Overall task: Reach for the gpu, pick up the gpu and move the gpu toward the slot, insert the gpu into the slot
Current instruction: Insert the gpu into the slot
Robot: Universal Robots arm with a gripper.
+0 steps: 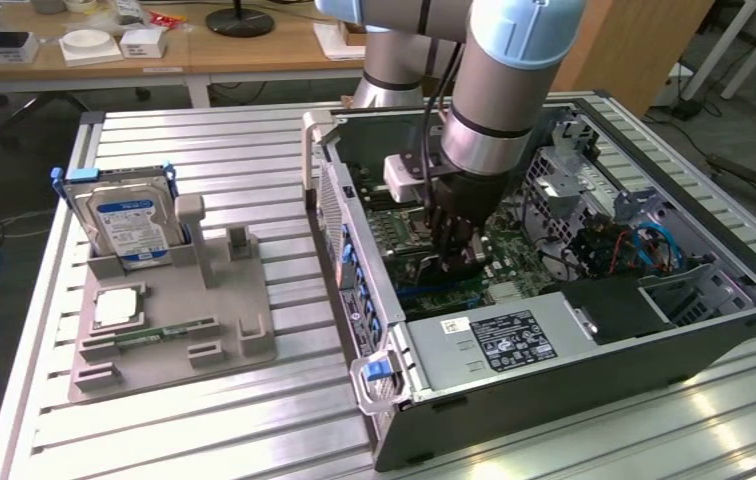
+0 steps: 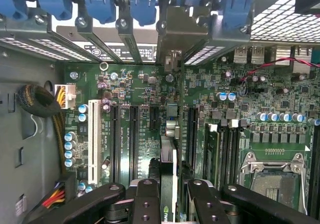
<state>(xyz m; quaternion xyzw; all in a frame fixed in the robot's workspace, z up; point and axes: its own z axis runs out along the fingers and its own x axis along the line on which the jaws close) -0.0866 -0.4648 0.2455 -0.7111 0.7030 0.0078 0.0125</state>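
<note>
On the slatted metal desk [image 1: 218, 420], inside the open computer case [image 1: 698, 330], my jaws [image 2: 167, 196] grip the gpu [image 2: 168, 174] edge-on above the motherboard [image 2: 140, 108].

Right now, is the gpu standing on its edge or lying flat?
On its edge. The tool clamps the gpu upright, its thin edge pointing down toward the motherboard slots inside the computer case.

Robot arm [image 1: 492, 90]: thick round tube in matt silver-grey, with pale blue caps at the joints and a black ring band near the wrist. Base [image 1: 392, 85]: silver-grey cylinder. Wrist: small cream-white box [image 1: 405, 172] on one side, thin black cable running down along the tube. Gripper [image 1: 456, 262]: black, built of jointed link bars. Fingers [image 2: 145, 201]: black flat bars with rounded ends, each bearing round screw heads and pivot pins.
</note>
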